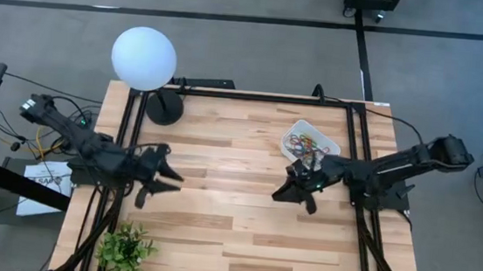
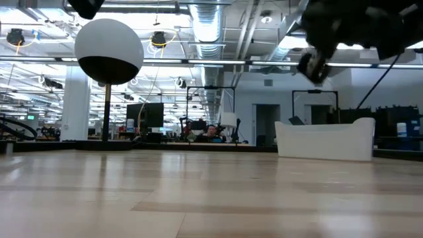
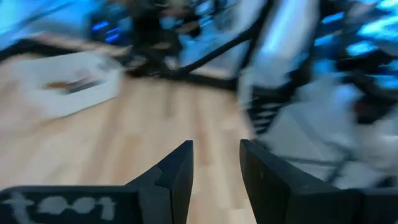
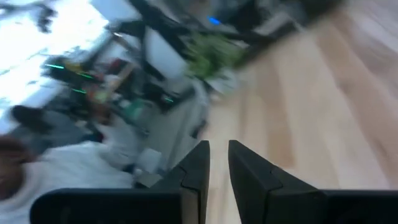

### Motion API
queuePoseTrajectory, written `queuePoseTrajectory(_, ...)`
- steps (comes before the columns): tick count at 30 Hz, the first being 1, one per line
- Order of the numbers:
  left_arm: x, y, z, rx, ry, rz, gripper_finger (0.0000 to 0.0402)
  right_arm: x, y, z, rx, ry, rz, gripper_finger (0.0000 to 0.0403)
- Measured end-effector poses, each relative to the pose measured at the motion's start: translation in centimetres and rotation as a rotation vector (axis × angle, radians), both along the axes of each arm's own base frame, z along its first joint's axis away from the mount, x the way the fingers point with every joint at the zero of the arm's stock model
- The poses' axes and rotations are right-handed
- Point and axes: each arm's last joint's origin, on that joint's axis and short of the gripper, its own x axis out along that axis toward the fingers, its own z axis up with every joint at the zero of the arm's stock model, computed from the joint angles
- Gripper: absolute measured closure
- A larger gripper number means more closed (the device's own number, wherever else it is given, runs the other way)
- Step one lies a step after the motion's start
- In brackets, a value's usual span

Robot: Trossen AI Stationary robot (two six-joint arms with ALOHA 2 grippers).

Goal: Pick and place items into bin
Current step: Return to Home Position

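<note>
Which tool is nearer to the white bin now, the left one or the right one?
Right. The right tool hangs close beside the bin; the left tool is far off, over the opposite side of the table.

Bright, even light falls from above on the table (image 1: 242,223), leaving only faint shadows. Ceiling lights (image 2: 165,61) glare in the low view; both wrist views are smeared, probably by motion.
</note>
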Motion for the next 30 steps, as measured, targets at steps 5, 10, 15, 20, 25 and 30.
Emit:
queuePoseTrajectory(5, -0.8, -0.4, -2.7, -0.057, -0.099, -0.147, 0.0283, -1.8, -0.1, 3.3, -0.095, -0.256, 0.160, 0.0349)
queuePoseTrajectory(10, -1.8, -0.3, -3.3, -0.057, -0.144, -0.169, 0.0283, -4.1, 0.0, 5.5, -0.161, -0.380, 0.196, 0.0349)
queuePoseTrajectory(15, -3.4, -0.1, -1.8, -0.034, -0.283, -0.267, 0.0283, -6.6, -0.6, 5.7, -0.206, -0.292, 0.128, 0.0349)
queuePoseTrajectory(20, -4.6, -0.1, -1.3, 0.005, -0.348, -0.312, 0.0283, -9.0, -0.8, 5.6, -0.293, -0.360, 0.017, 0.0349)
queuePoseTrajectory(25, -5.4, 0.2, -0.9, 0.036, -0.406, -0.330, 0.0283, -10.8, -0.5, 3.0, -0.294, -0.484, 0.043, 0.0349)
queuePoseTrajectory(30, -5.9, 0.6, -0.6, 0.062, -0.439, -0.329, 0.0283, -12.2, -0.3, -0.3, -0.257, -0.594, 0.077, 0.0349)
